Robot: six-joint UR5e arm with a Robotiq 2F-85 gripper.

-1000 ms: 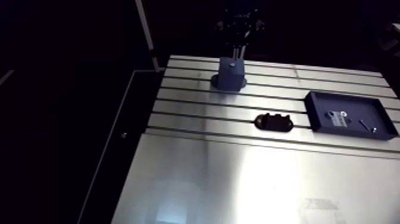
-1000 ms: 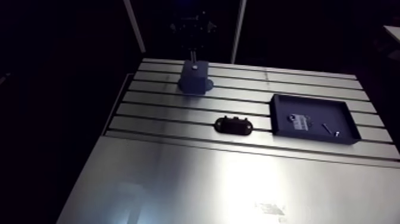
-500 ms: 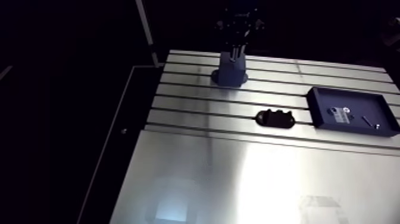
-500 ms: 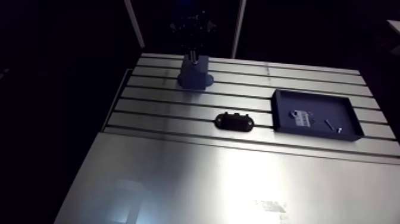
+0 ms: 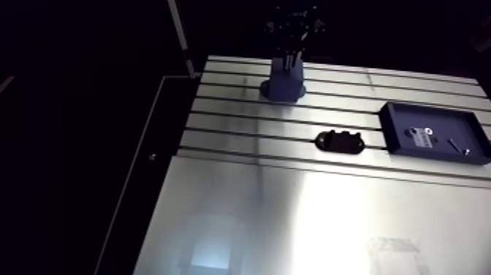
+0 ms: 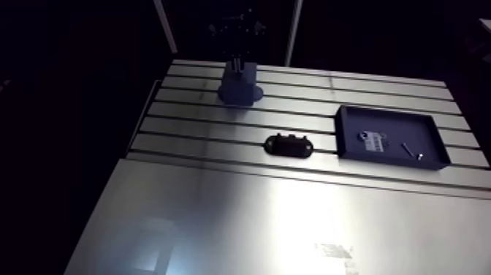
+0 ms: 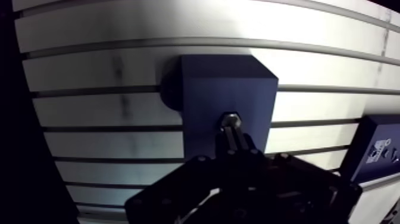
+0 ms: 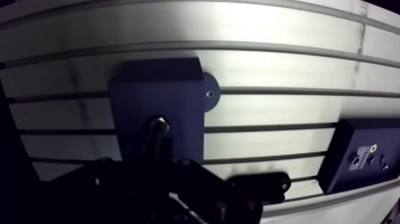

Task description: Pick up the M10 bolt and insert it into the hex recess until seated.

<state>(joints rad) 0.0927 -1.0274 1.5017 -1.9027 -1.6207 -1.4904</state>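
Bolt point(image 7: 230, 119) is meeting the hole in the top of the blue block point(image 7: 205, 89), its shank running back between the dark fingers of the gripper point(image 7: 237, 146), which are pinching it. How deep it is sitting cannot be told. The gripper's body is hiding the block's near side in the wrist view. In the arm view the block is standing on the far part of the table point(image 5: 292, 219). Nearer and to the right, a black oval part point(image 5: 339, 140) is lying across a slot. Farther right, a blue tray point(image 5: 402, 124) is holding a small screw point(image 5: 457, 145) and a pale-labelled piece point(image 5: 419, 136).
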